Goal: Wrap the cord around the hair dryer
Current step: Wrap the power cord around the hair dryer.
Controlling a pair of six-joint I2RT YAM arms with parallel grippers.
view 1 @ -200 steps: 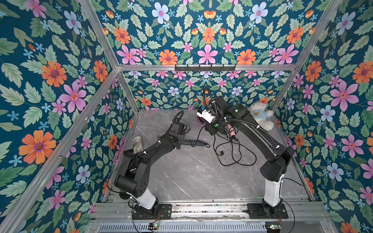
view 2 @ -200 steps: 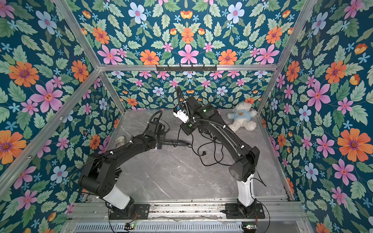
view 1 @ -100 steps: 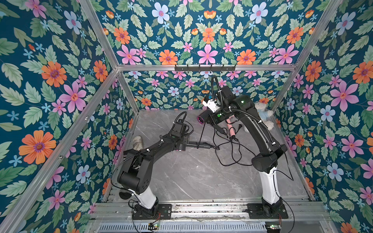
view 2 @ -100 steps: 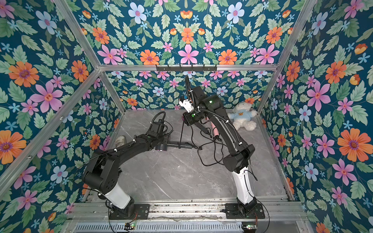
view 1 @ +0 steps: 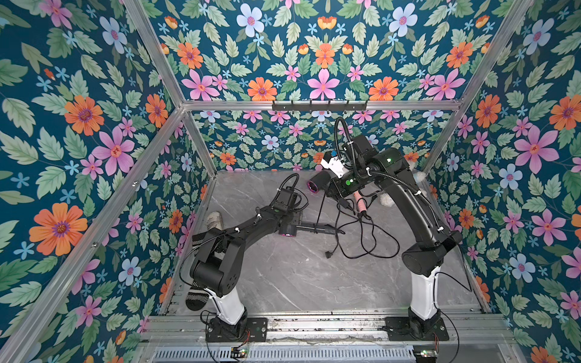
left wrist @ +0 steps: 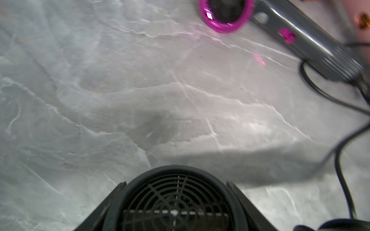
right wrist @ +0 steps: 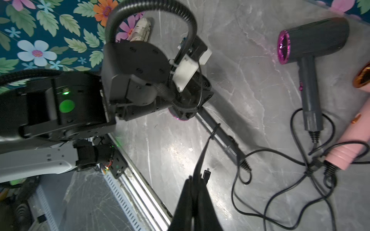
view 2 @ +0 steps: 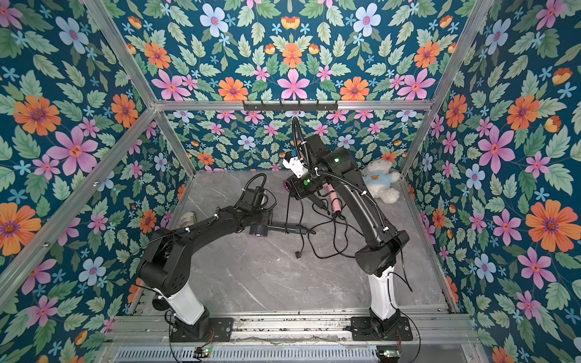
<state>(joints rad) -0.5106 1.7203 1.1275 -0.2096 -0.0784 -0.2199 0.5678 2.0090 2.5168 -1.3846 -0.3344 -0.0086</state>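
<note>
Right wrist view, right end effector (right wrist: 195, 180) pinching cord (right wrist: 204, 152) (round hair dryer (right wrist: 226, 144))

The dark grey hair dryer (view 1: 287, 232), with a magenta ring at its nozzle, is held level. Its thin black cord (right wrist: 201, 155) loops once around the handle (right wrist: 226, 140), then runs off taut.

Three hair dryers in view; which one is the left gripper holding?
The grey dryer with its head clamped in the left gripper; the second grey dryer and the pink dryer lie free on the table.
</note>
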